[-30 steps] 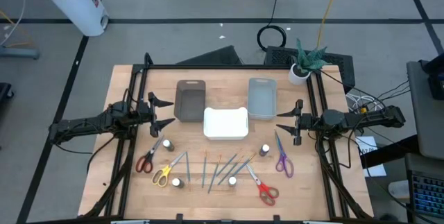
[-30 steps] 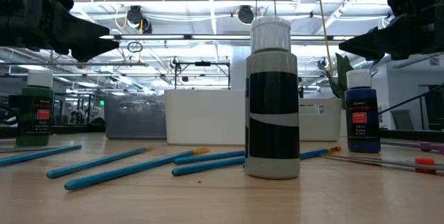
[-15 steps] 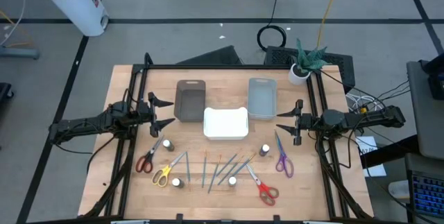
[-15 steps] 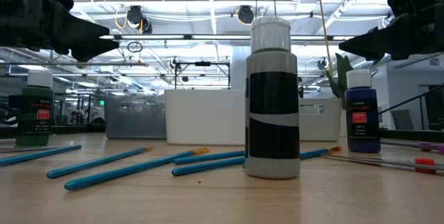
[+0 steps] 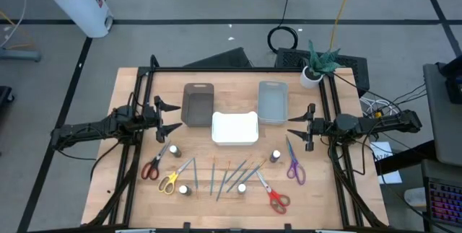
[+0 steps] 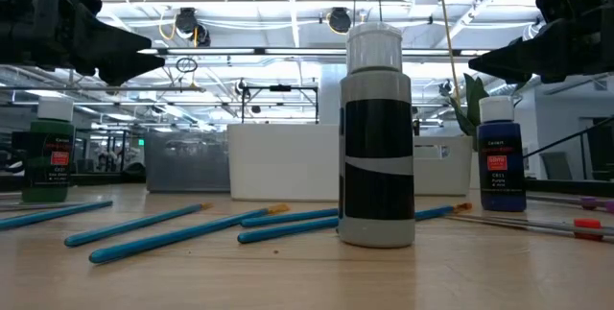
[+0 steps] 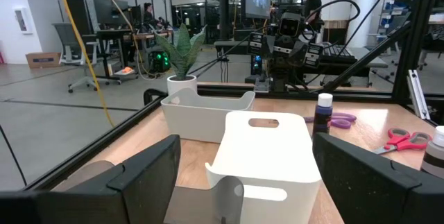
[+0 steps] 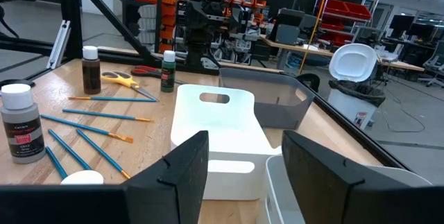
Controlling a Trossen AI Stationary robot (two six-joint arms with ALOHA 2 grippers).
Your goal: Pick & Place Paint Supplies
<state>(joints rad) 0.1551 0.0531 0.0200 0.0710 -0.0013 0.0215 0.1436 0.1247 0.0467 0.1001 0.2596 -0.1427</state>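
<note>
**Both grippers open and empty above the table, supplies laid out along the near edge**

The light wooden table [image 5: 231, 190] carries everything. The left arm reaches in over the left edge; its left gripper [image 5: 170, 116] hangs above the wood beside the brown tray, fingers spread wide with nothing between them. The right arm reaches in over the right edge; its right gripper [image 5: 297, 126] hangs beside the grey tray, fingers parted less widely and holding nothing.

Toward the far edge sit three rectangular plastic trays: a brown tray [image 5: 198, 104] on the left, a grey tray [image 5: 273, 102] on the right, and a white tray [image 5: 234, 128] between them and slightly nearer the middle.

The paint supplies lie toward the near edge. The red-handled scissors [image 5: 151, 168] and yellow-handled scissors [image 5: 169, 182] rest near the left edge, a second pair of red-handled scissors [image 5: 277, 200] toward the near right, and purple-handled scissors [image 5: 294, 168] toward the right edge. The thin blue-handled brushes [image 5: 229, 177] are fanned out in the middle. Small dark paint bottles with white caps stand among them: one bottle [image 5: 175, 151] by the left scissors, one [image 5: 185, 190] close to the near edge, one [image 5: 241, 188] among the brushes, and one [image 5: 275, 157] beside the purple scissors.
</note>
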